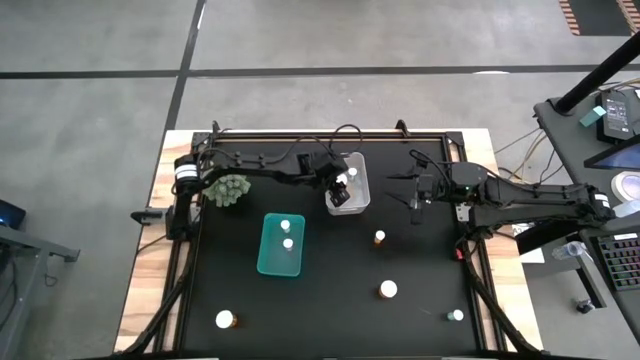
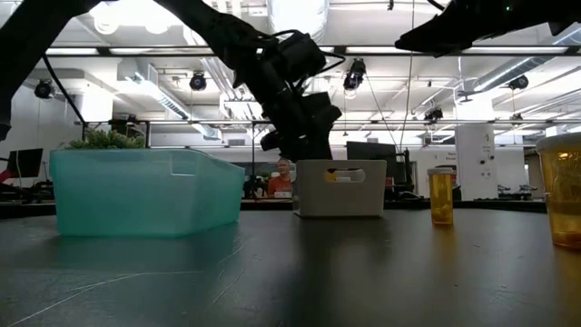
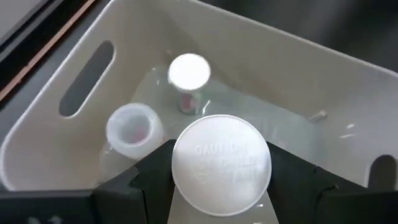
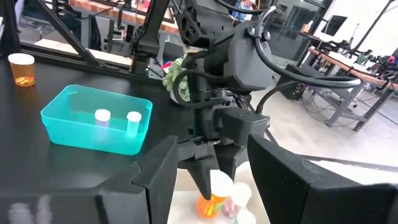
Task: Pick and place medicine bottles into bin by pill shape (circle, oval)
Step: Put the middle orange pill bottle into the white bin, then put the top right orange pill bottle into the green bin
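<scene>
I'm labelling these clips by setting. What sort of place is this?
Probably a robotics lab or workshop: exposed ceiling ducts, workbenches behind the table, and a keyboard beside the rig.

Bright ceiling lamps (image 2: pixel 116 18) light the room from twelve o'clock, leaving the arms as dark silhouettes. The black worktop (image 2: pixel 363 272) shows a soft sheen. A white cap (image 3: pixel 189 71) glares, overexposed; near fingers (image 4: pixel 155 180) blur.

Green bushy plant (image 1: pixel 229 189) near the black table's (image 1: pixel 330 320) left rear corner; wooden border beneath.
</scene>
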Action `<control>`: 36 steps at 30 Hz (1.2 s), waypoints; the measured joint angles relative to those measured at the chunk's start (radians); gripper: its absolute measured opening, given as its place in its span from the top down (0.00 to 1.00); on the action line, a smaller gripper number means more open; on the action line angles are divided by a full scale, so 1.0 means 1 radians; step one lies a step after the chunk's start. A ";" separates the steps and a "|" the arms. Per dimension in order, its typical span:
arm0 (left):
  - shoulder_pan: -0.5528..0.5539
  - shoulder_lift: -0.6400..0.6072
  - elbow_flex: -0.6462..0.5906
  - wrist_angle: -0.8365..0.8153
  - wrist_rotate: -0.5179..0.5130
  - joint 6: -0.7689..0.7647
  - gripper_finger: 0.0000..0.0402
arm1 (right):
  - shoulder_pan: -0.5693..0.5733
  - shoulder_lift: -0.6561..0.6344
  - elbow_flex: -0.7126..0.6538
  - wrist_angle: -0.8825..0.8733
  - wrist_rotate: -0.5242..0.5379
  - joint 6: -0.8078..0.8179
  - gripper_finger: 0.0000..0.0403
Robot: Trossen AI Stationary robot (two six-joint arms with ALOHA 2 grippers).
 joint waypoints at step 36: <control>-0.166 -0.308 -0.011 -0.148 0.001 0.106 0.40 | 0.000 0.000 0.000 0.009 0.010 0.023 0.54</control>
